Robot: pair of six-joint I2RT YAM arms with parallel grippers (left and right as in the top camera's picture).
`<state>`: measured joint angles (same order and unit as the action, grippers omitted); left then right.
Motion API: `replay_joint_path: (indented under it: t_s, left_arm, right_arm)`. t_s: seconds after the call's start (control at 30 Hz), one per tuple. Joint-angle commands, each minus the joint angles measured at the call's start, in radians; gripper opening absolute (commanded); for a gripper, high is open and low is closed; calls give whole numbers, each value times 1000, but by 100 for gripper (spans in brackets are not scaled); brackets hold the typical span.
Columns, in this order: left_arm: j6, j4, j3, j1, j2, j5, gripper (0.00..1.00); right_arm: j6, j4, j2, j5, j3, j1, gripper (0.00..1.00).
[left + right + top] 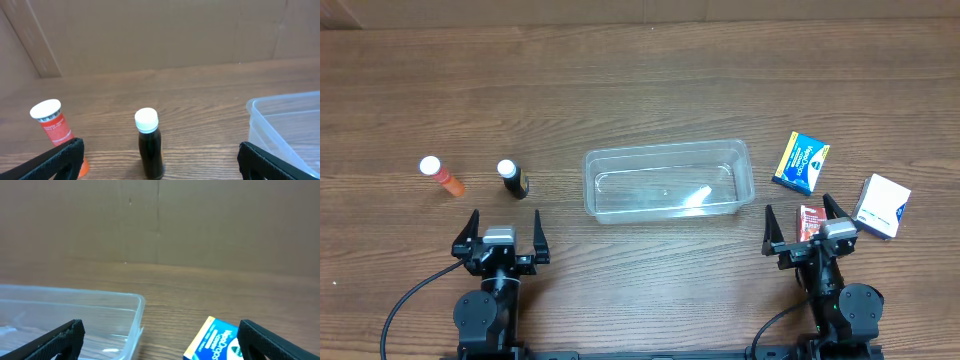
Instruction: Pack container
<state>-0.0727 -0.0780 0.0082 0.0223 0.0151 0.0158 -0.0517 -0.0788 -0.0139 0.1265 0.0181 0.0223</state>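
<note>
The clear plastic container (pixel 667 180) stands empty at the table's middle; its corner shows in the left wrist view (pixel 285 125) and in the right wrist view (pixel 75 315). A dark bottle with a white cap (pixel 513 180) (pixel 150 145) stands ahead of my left gripper (pixel 502 232), which is open and empty. An orange tube with a white cap (pixel 441 175) (pixel 52 125) stands further left. My right gripper (pixel 807 226) is open and empty. A small red box (pixel 809 221) lies between its fingers. A blue and yellow box (pixel 801 162) (pixel 215 342) lies beyond it.
A white box (pixel 882 206) lies at the right, beside the right gripper. A brown cardboard wall (pixel 160 35) stands along the table's far edge. Both arm bases sit at the near edge.
</note>
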Motion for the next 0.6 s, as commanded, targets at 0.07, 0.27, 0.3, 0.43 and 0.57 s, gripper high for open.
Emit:
replay_joint_path:
  t_s: [0.07, 0.27, 0.3, 0.43, 0.57]
  left_arm:
    - [123, -3, 17, 8, -11, 1, 100]
    - [130, -112, 179, 8, 26, -6, 100]
    - [138, -143, 236, 8, 62, -6, 100]
    - [155, -188, 377, 8, 195, -5, 100]
    - [185, -269, 529, 8, 381, -5, 100]
  right_arm:
    - [110, -14, 11, -1, 6, 6, 100]
    - [181, -113, -46, -3, 135, 6, 100]
    - [184, -122, -88, -2, 185, 6, 100]
    - [183, -201, -236, -2, 343, 6, 100]
    - [184, -304, -429, 0, 523, 6, 100]
